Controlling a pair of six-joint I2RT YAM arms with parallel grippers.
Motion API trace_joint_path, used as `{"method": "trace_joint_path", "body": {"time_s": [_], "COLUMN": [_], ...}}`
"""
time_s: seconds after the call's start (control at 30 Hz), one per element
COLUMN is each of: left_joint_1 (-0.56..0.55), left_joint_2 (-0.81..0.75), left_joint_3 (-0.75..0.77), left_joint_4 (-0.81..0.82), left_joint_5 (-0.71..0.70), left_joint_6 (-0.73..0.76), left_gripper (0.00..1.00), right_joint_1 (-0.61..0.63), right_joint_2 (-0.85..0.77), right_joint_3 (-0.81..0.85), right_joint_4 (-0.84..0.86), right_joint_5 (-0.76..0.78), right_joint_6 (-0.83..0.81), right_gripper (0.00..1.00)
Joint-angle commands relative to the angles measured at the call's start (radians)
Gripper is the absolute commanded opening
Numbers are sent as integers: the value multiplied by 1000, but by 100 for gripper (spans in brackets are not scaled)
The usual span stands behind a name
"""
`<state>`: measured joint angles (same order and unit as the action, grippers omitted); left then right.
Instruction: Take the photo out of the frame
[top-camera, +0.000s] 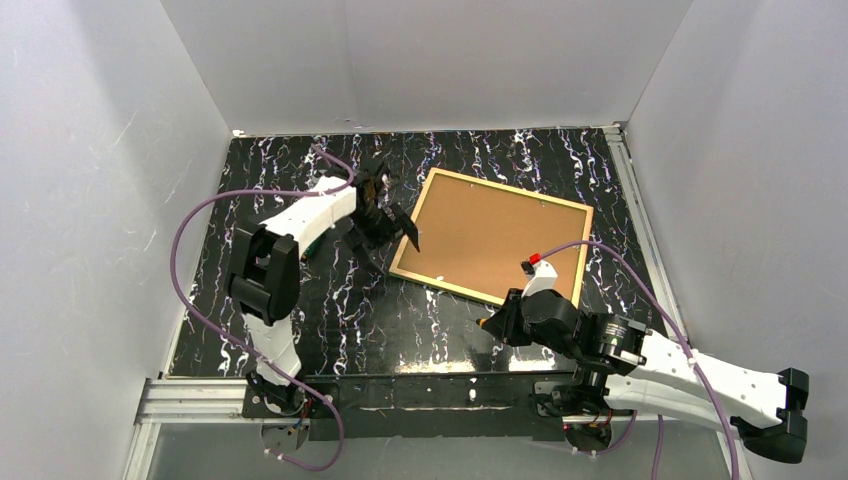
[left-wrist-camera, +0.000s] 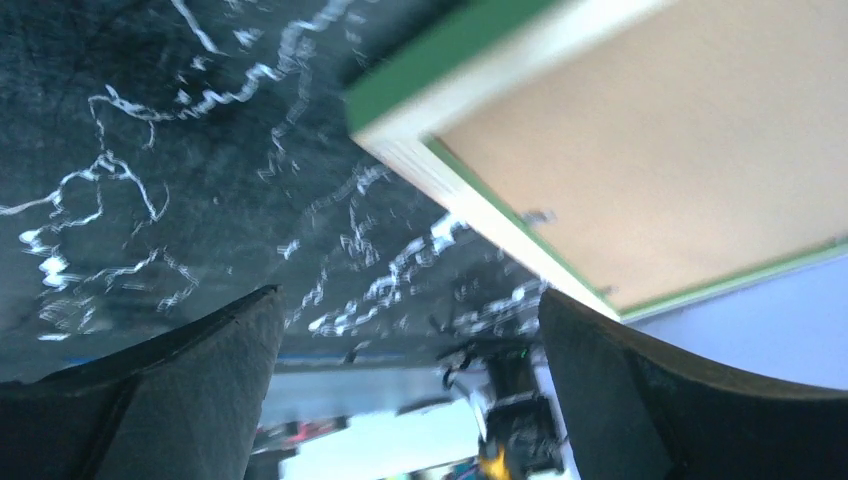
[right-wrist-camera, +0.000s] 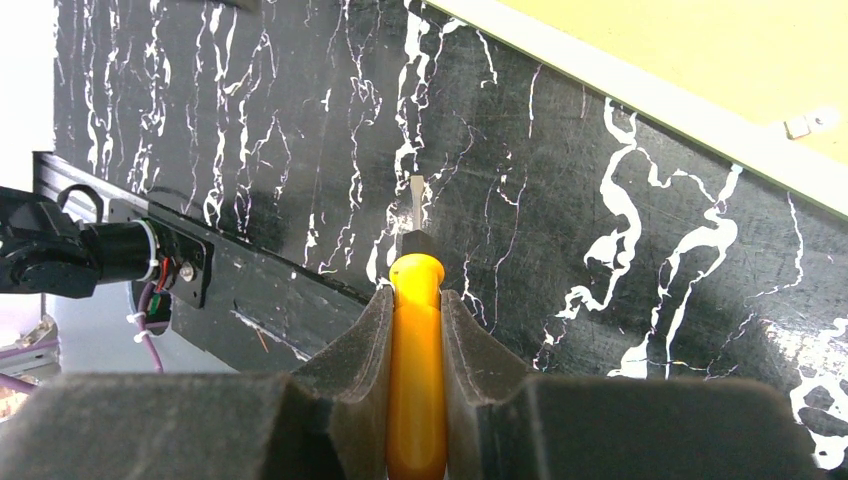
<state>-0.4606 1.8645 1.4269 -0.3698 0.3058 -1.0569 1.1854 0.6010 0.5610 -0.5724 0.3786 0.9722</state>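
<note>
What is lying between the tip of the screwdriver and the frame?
Only bare black marbled table, seen in the right wrist view, separates the screwdriver from the frame.

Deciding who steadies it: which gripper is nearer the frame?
Left, it seems. The left gripper hangs at the left edge of the frame; the right gripper, clamping a screwdriver, sits short of its near edge.

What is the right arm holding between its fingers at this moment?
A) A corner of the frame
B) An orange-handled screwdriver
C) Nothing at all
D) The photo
B: in the right wrist view, the right arm's fingers are closed on the orange-handled screwdriver, whose flat metal tip points out over the table, clear of the frame.
</note>
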Motion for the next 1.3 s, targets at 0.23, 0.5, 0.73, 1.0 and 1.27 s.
{"method": "trace_joint_path", "body": {"time_s": [0.23,0.5,0.73,1.0,1.27], "left_joint_1": [-81,-127,-153,-140,-37], "left_joint_2": [-69,-16,1,61,121], "left_joint_3": [-327,-333,-342,-300,-228], "left_joint_4": [291,311,247,230,176], "left_joint_5": [-163,-213,-242,-241,-203], "left_joint_6": [-425,-549,-638,-545,-171], "left_gripper": [98,94,58,38,10], "right_joint_1": [0,-1,0,0,0], "right_joint_2": [-40,-47,-52,-33,8], "right_joint_3": [-2,-13,-18,-23,-17], "right_joint_4": [33,33,33,34,29], "right_joint_5": [6,10,10,4,-5], "right_joint_6": [5,9,11,14,20], "right_gripper": [1,1,1,1,1]}}
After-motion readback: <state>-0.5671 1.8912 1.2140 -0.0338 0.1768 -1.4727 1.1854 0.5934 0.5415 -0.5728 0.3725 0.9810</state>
